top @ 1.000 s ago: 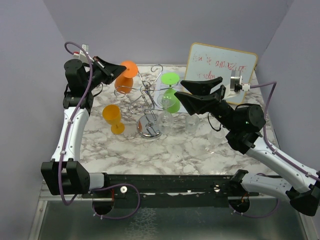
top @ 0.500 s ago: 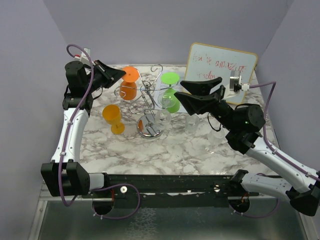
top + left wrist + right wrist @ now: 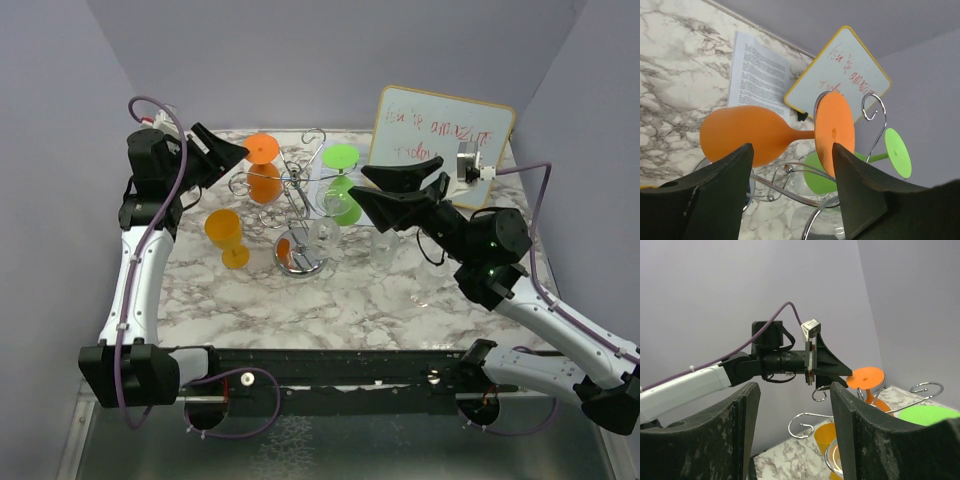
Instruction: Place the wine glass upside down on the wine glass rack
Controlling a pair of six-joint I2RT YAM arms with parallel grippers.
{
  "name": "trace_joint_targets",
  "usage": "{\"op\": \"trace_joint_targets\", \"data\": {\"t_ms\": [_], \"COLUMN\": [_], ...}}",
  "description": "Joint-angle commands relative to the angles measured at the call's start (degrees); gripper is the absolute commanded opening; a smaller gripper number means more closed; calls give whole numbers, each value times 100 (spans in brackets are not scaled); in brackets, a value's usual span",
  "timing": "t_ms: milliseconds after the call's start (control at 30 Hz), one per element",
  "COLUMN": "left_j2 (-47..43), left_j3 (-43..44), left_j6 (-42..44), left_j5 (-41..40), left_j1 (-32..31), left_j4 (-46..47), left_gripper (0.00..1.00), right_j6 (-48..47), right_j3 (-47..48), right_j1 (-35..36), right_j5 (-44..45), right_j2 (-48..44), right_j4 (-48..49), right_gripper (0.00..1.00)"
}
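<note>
1. From above, the left gripper [image 3: 238, 152] stands partly open and holds nothing. It sits just left of the foot of the orange wine glass [image 3: 264, 172], which hangs bowl-down on a far-left loop of the wine glass rack [image 3: 294, 182]. I'd draw that gripper straight off leftward with its jaws apart, so the foot isn't nudged. The right gripper [image 3: 362, 185] hovers partly open and empty, right of the rack.
2. In the left wrist view, the wine glass [image 3: 742, 135] lies just beyond the spread fingers [image 3: 715, 195] and seemingly clear of both. It is opaque, smooth orange with a flat round foot.
3. In the right wrist view, the right gripper [image 3: 792, 385] has nothing between its fingers. The orange foot shows above the rack's chrome curls [image 3: 807, 419].
</note>
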Motion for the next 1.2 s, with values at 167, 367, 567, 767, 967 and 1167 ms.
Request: {"op": "trace_joint_targets", "data": {"t_ms": [167, 367, 567, 767, 967, 1167], "left_j2": [-669, -894, -1005, -1060, -891, -556], "left_j3": [269, 214, -240, -1251, -1698, -1796], "left_j6": [1188, 1814, 1880, 1695, 1786, 1815], "left_j5": [-1574, -3163, -4011, -3486, -3258, -3316], "left_j1": [33, 35, 34, 40, 35, 40], "left_j4": [-1261, -2034, -2360, -2283, -2093, -1861], "left_gripper": [80, 83, 81, 69, 63, 40], "right_j6": [26, -40, -169, -258, -325, -336], "right_j3": [-70, -117, -181, -235, -238, -243], "right_j1": [39, 38, 34, 33, 39, 39], "right_j5": [389, 525, 584, 692, 722, 740], "right_j2": [-321, -354, -356, -375, -367, -401], "right_j4": [-617, -685, -599, -618, -619, -661], "right_gripper": [64, 63, 63, 63, 63, 63]}}
